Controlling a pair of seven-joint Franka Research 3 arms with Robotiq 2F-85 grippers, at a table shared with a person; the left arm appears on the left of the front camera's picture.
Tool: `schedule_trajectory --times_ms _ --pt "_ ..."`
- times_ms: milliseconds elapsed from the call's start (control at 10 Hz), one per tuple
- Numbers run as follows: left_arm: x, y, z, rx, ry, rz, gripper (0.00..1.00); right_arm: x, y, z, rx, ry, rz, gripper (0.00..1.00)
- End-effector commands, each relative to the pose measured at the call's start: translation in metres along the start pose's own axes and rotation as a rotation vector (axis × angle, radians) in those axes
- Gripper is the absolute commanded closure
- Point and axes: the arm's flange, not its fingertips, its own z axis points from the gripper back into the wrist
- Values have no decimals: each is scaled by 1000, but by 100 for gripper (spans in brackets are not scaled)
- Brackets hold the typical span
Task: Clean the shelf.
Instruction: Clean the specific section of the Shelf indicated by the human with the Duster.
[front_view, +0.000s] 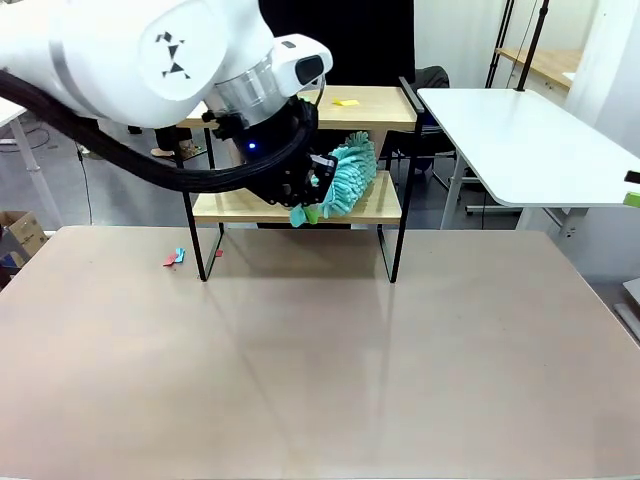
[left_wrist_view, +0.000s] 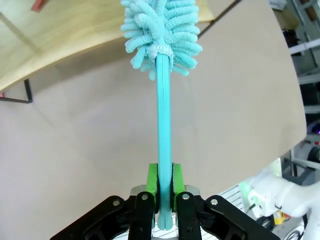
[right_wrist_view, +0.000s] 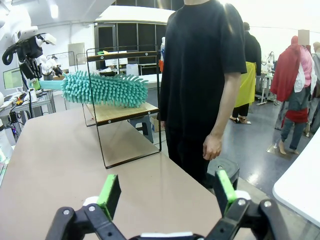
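The left tool (left_wrist_view: 165, 176) is clamped shut on the thin handle of a teal duster (left_wrist_view: 161, 30), whose fluffy head reaches in between the two boards of the shelf (front_view: 235, 206), low over the right part of the lower board; whether it touches I cannot tell. The shelf stands near the far edge of the surface (front_view: 320, 380), with a yellow scrap (front_view: 346, 102) on its top board and small red and blue scraps (front_view: 175, 257) on the surface just left of its leg. The right tool (right_wrist_view: 167, 192) hangs wide open and empty over the surface, a person (right_wrist_view: 200, 75) standing at the edge beyond it
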Motion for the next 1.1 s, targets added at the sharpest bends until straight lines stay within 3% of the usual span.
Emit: schedule_trajectory --times_ms 0,500,1000 --pt "19 -19 -7 43 -27 40 86 7 2 -3 -4 32 -11 0" --pt "42 -52 -13 36 -75 83 86 7 2 -3 -4 32 -11 0" --pt "60 -68 -54 28 -26 108 86 7 2 -3 -4 32 -11 0"
